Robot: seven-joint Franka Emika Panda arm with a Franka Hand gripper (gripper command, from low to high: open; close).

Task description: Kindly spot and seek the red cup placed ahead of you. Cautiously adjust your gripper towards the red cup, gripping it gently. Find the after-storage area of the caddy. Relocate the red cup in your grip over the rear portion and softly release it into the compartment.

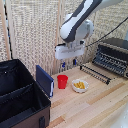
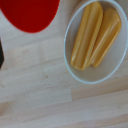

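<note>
Exterior view, red cup [image 1: 62,81] between blue panel [image 1: 44,80], white bowl [image 1: 80,85]

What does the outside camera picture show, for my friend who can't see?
A white robot hand hangs above a small red cup on a wooden table. Beside the cup sits a white bowl of yellow pieces, and a big black case stands open nearby.

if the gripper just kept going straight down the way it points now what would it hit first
Probably the red cup, beside the white bowl; depth is unclear. The gripper hangs above them.
</note>
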